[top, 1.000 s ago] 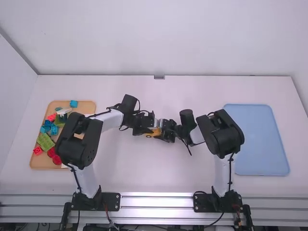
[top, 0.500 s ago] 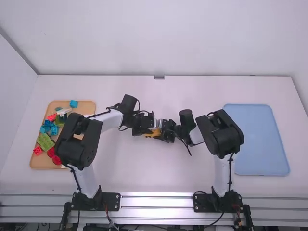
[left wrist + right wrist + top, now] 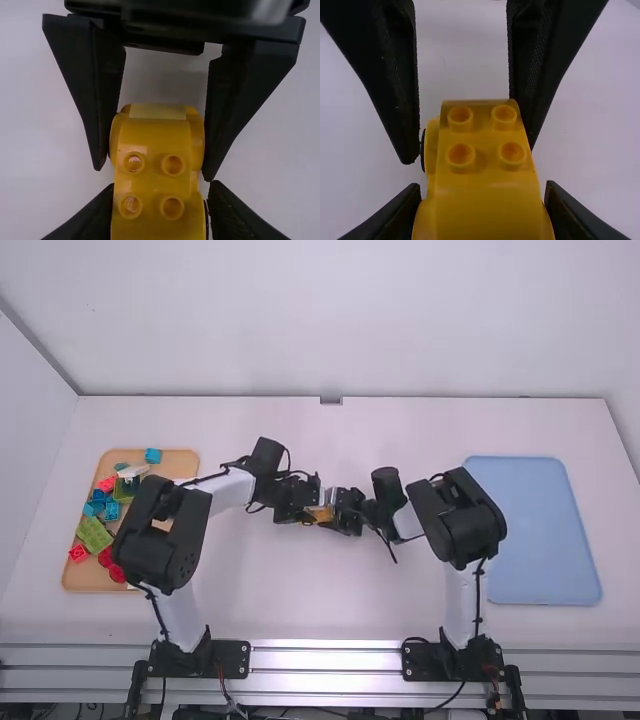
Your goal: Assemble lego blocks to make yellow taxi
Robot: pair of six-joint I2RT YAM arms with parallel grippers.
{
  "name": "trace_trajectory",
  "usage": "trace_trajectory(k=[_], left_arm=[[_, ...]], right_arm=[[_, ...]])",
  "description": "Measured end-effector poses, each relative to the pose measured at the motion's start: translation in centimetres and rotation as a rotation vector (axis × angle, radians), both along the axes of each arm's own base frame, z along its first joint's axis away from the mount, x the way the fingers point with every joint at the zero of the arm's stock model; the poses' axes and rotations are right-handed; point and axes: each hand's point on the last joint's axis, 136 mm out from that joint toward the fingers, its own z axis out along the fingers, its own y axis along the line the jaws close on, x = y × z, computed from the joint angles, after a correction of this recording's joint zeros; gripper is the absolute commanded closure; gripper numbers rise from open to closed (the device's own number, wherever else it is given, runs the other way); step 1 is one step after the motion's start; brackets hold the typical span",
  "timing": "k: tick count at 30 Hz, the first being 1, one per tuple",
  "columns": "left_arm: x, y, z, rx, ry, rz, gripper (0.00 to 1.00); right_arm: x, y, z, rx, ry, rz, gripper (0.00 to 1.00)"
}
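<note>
Studded yellow plastic block assembly (image 3: 485, 172): positioned over the middle of the white table (image 3: 340, 590), between the arms. Left gripper (image 3: 308, 511): letting go of one end of it. Right gripper (image 3: 345, 513): clamped on the opposite end. Tan tray (image 3: 183, 462): at table's left, bearing assorted coloured blocks (image 3: 95, 533).

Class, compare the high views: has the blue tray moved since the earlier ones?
No: the blue tray keeps its place against the table's right edge.

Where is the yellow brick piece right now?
In the high view, the yellow brick piece is about midway between the wooden tray and the blue tray, held by the right pincer as the left pincer lets go.
</note>
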Motion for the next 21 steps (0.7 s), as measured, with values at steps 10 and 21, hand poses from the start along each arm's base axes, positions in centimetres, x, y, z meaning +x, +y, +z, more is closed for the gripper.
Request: trace_trajectory(k=[10, 21], left_arm=[[0.5, 0.2, 1.9, -0.013, -0.043, 0.013, 0.11], [3.6, 5.3, 7.1, -0.092, -0.110, 0.206, 0.01]], right_arm=[[0.1, 0.0, 0.0, -0.003, -0.004, -0.004, 0.48], [0.3, 0.0, 0.1, 0.002, -0.007, -0.011, 0.48]])
